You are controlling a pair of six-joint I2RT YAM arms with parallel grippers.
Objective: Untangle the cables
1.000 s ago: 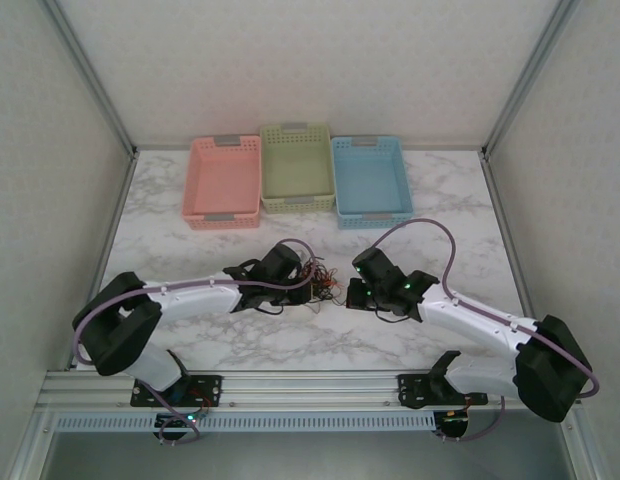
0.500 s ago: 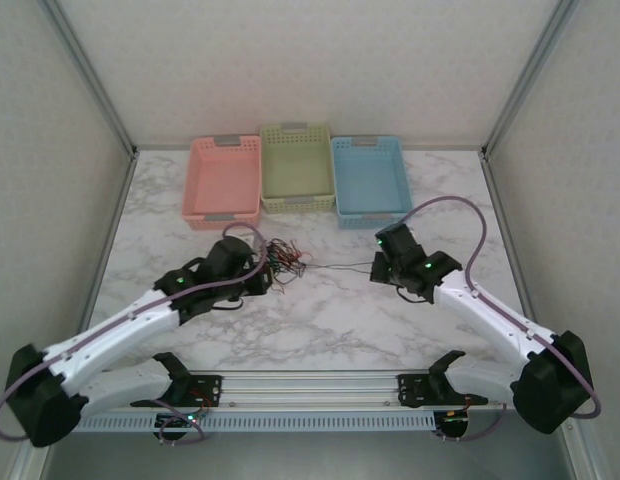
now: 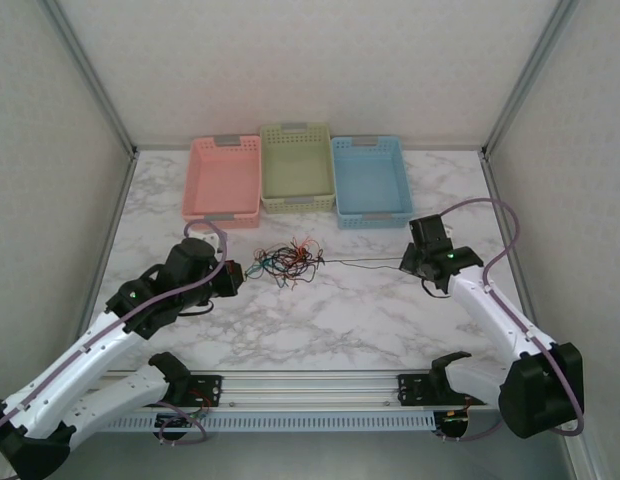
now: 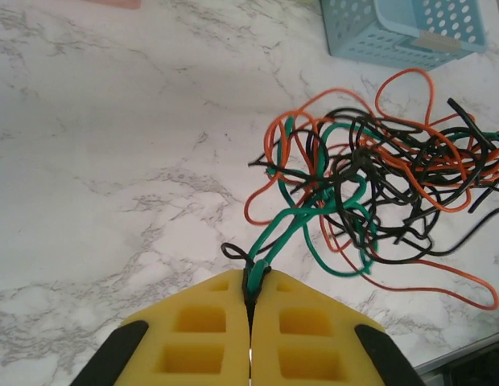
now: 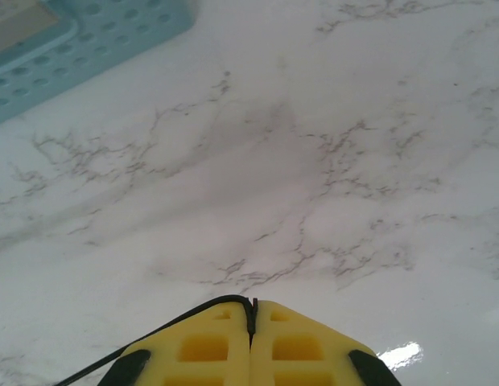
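Note:
A tangle of thin red-orange, green and black cables (image 3: 287, 261) lies on the marble table in front of the baskets; in the left wrist view the tangle (image 4: 378, 173) spreads to the upper right. My left gripper (image 3: 233, 275) (image 4: 251, 291) is shut on a green cable and a black cable at the tangle's left side. Two black strands (image 3: 365, 262), one taut and one slacker, run from the tangle to my right gripper (image 3: 408, 262) (image 5: 251, 307), which is shut on them; one trails off over the left yellow finger (image 5: 203, 346).
Pink basket (image 3: 223, 181), green basket (image 3: 297, 167) and blue basket (image 3: 370, 180) stand in a row at the back of the table. The blue basket's corner (image 4: 402, 32) (image 5: 64, 48) shows at the top of both wrist views. Frame posts flank the table.
Both arms have drawn apart, left going left and right going right. The tangle has spread out and two black strands have been pulled out toward the right gripper.

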